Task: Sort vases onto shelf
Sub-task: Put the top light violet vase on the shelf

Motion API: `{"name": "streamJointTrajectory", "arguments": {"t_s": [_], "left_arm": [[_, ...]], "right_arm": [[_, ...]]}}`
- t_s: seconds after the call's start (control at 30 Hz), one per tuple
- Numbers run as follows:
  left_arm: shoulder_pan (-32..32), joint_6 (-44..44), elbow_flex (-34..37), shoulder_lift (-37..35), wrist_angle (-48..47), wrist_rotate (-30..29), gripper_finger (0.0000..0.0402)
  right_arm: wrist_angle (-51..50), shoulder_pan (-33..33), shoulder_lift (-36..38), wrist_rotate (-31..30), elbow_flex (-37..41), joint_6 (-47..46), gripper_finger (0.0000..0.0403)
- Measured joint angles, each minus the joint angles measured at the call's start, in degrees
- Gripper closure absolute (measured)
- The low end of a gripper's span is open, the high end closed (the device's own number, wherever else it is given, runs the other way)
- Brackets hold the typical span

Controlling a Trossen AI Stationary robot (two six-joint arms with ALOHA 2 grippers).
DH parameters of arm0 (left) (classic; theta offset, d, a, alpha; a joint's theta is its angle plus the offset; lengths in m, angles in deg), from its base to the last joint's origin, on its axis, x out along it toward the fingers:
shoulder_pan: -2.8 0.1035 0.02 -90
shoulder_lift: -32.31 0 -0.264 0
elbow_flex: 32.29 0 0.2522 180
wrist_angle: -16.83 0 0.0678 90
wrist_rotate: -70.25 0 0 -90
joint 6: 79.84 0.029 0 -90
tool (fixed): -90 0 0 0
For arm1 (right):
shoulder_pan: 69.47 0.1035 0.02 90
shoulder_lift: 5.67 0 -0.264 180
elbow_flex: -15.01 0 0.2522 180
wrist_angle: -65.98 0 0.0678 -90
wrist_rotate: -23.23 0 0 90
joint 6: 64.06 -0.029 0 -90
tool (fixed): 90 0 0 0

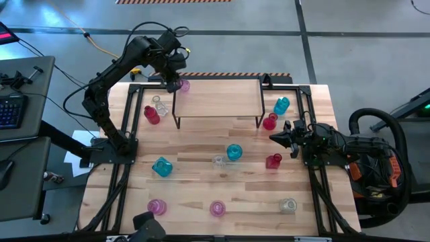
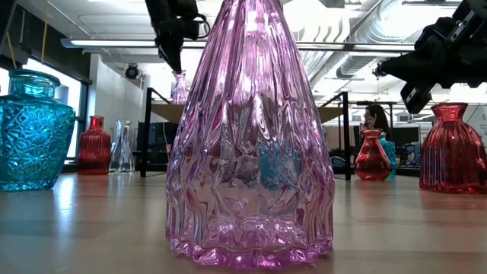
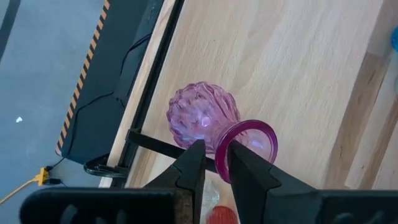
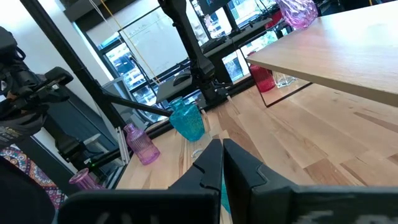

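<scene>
The left gripper (image 3: 214, 163) has its fingers narrowly set astride one side of the flared rim of a pink vase (image 3: 202, 116), one in the mouth and one outside; the remaining gap is very small, and whether the pads still press the glass cannot be told. This vase sits at the rear left corner of the shelf (image 1: 218, 99), with its body right at the board's edge.

The right gripper (image 1: 277, 136) is fully closed and holds nothing. It hangs above the tabletop (image 1: 201, 195) just off the front right shelf leg, between a red vase (image 1: 270, 122) and another red vase (image 1: 273, 160).

The rest of the shelf board is bare wood. Beside its left edge, on the tabletop, stand a red vase (image 1: 151, 115) and a clear vase (image 1: 160, 106). A teal vase (image 1: 281, 105) stands off the right edge.

Front of the shelf, the middle of the tabletop carries a teal vase (image 1: 234, 152), a clear vase (image 1: 219, 160) and a teal vase (image 1: 162, 167). Along the near edge stand two pink vases (image 1: 156, 207) (image 1: 218, 208) and a clear vase (image 1: 288, 206), well apart from each other.
</scene>
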Motion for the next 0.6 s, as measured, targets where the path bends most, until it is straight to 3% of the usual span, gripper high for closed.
{"name": "streamJointTrajectory", "arguments": {"t_s": [0.6], "left_arm": [[1.55,0.07,0.00,0.00,2.68,-0.30,0.0343]], "right_arm": [[0.00,-0.02,0.01,0.01,-0.01,0.00,0.0402]]}}
